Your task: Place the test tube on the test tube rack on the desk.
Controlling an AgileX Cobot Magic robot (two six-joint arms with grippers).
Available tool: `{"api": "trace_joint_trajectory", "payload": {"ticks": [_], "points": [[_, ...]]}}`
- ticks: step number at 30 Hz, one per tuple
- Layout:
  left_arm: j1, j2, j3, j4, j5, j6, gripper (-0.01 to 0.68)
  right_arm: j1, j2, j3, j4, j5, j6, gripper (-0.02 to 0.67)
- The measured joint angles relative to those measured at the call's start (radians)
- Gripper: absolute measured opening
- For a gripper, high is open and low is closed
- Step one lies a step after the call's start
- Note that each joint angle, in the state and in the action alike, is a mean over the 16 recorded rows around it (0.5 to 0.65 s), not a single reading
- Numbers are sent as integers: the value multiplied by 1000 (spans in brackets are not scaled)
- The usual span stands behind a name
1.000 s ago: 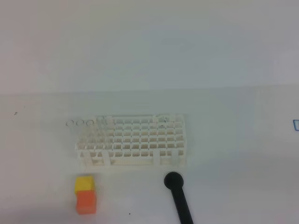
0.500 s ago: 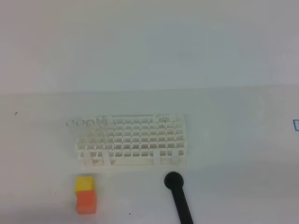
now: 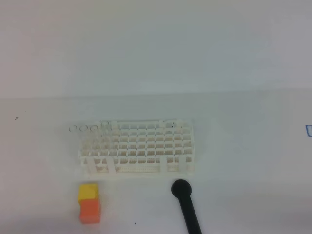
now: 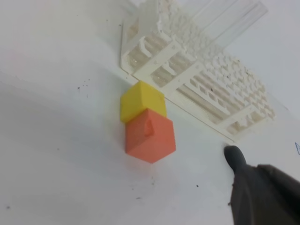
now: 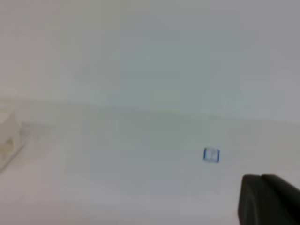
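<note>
Nothing has shifted since the earlier frame; test tubes (image 3: pixel 84 128) stand upper left in the test tube rack (image 3: pixel 139 148) on the counter (image 3: pixel 243 156); both my claws stay clenched, empty.

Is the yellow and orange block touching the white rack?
Apart. The high view shows bare desk between the block and the rack.
</note>
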Motion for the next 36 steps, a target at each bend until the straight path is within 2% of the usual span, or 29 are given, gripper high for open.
{"api": "trace_joint_trajectory", "payload": {"ticks": [5,13,36], "points": [[0,0,0,0,0,0,-1,0,-10,21,-53,121,150,-1],[0,0,0,0,0,0,-1,0,-11,20,-84,240,236,-1],[0,0,0,0,0,0,-1,18,-11,16,-145,259,266,-1]]}}
